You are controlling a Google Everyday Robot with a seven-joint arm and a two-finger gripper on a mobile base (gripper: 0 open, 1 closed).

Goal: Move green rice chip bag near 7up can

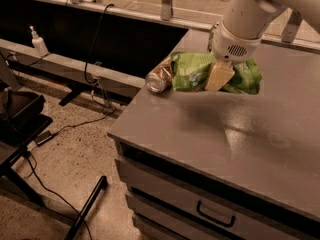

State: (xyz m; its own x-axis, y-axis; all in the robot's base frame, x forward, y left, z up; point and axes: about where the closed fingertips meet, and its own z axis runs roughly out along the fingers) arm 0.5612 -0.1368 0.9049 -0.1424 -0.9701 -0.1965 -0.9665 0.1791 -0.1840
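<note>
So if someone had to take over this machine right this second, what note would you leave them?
The tool is shut on the green rice chip bag, over the back of the grey cabinet top.
The bag is held up off the surface, next to a brown can lying on its side.
The 7up can is hidden behind the arm, so I cannot confirm its spot.
Done: bag picked up.
Left: set the bag down near the 7up can, then let go.

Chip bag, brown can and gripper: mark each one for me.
chip bag (191, 71): camera view, its crinkled left half.
brown can (159, 78): camera view, its side.
gripper (218, 79): camera view, beige finger gripping the bag's middle.
</note>
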